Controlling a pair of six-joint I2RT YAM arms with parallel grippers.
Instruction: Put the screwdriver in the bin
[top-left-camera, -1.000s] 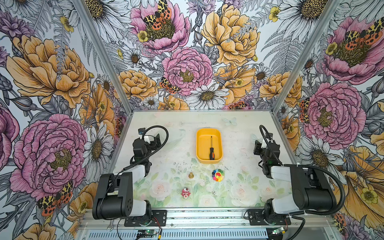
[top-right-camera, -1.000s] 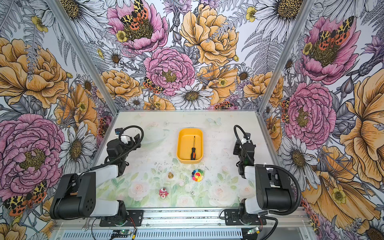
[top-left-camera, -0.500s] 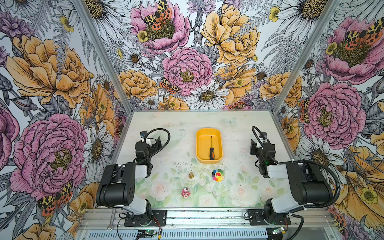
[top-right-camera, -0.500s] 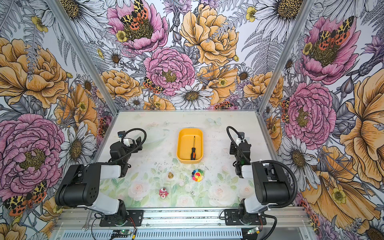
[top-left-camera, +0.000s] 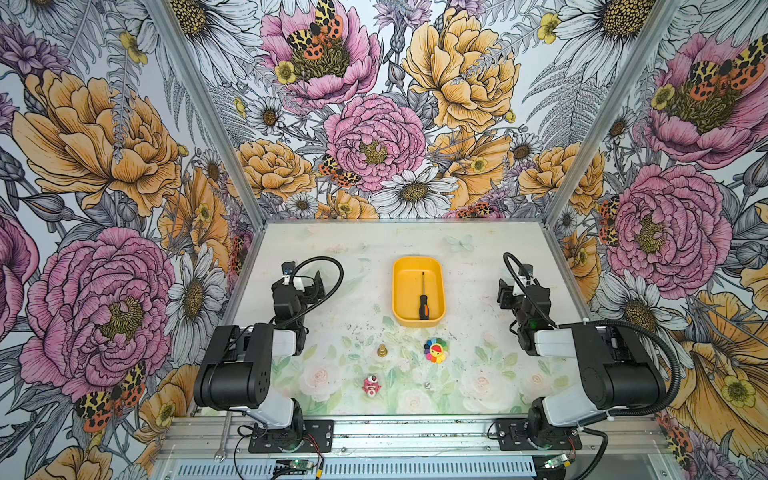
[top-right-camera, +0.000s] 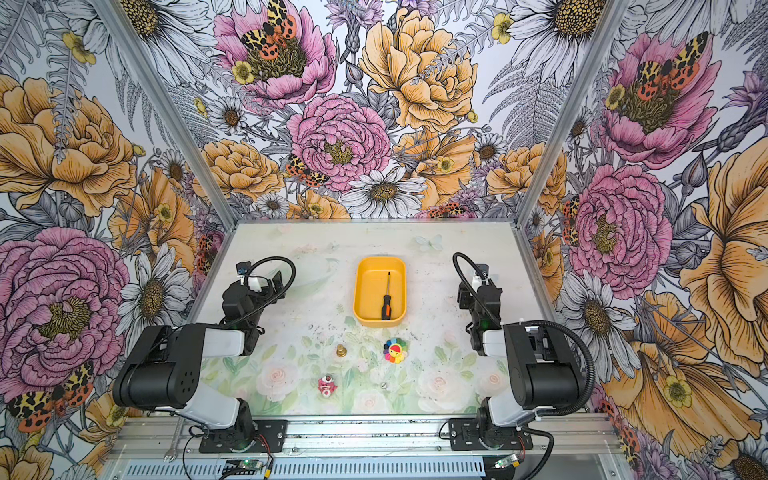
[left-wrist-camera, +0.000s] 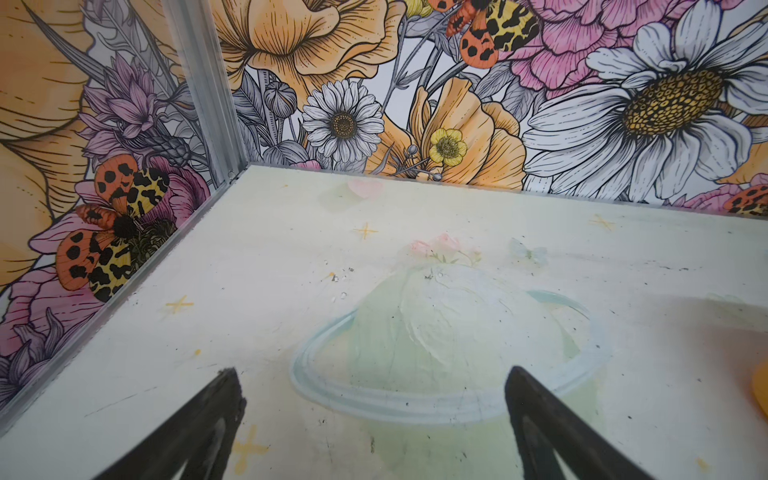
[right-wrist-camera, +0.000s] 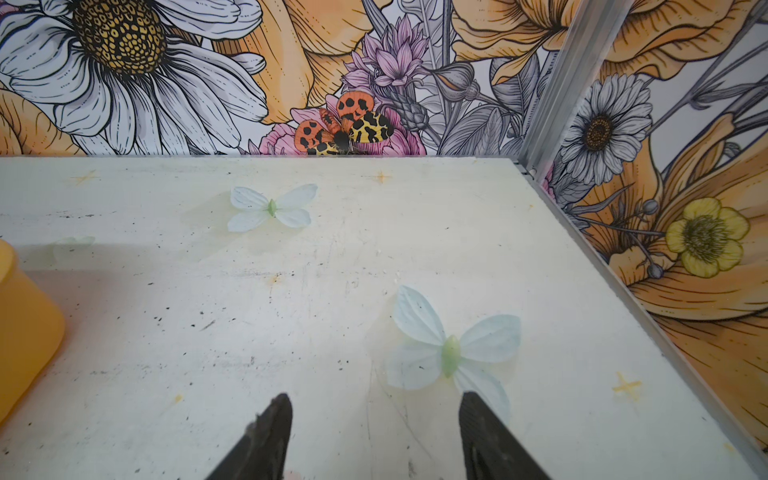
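Flower-papered walls ring the pale counter (top-left-camera: 478, 266), where the slim black-handled screwdriver (top-left-camera: 423, 296), likely light, stiff and best pinched at its handle, lies inside the yellow-orange plastic bin (top-left-camera: 406, 299), left gripper (left-wrist-camera: 370, 374) and right gripper (right-wrist-camera: 374, 399) both spread, empty.

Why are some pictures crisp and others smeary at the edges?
In both top views light is soft and even, the screwdriver in the bin is crisp, yet the wide lens fans the walls outward. In the right wrist view the bin, close to the lens, blurs, and the right tool looks soft. In the left wrist view the left tool is blurry; the walls are sharp.
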